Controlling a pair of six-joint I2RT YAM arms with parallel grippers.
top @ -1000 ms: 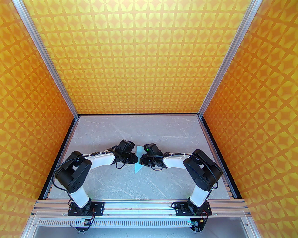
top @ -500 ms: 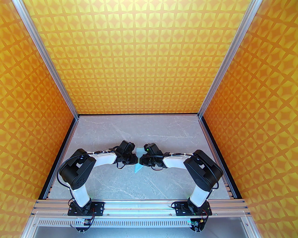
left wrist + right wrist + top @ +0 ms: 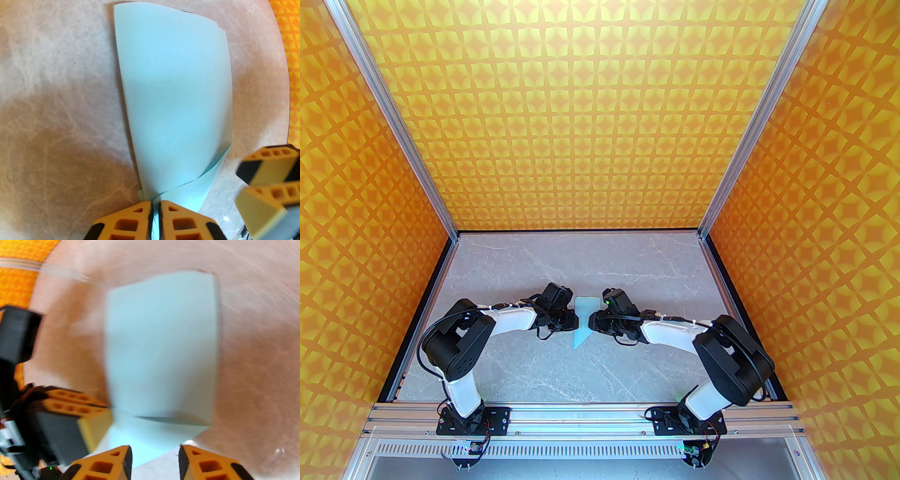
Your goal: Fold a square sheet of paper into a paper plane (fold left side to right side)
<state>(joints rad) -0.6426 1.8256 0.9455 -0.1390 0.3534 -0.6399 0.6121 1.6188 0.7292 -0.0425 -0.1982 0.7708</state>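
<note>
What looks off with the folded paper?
The folded paper has a top layer bowing up, layers gaping near the tip pinched in the left gripper, and far corners misaligned. The right gripper is open.

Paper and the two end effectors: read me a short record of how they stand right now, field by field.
paper: light blue, folded, tapering to a point toward the arms' bases
support: lies on the table
layers: overlapping flaps, loose near the narrow end
left end effector: shut on the paper's edge
right end effector: open, jaws apart, nothing clamped
layout: paper sits between the two end effectors
</note>
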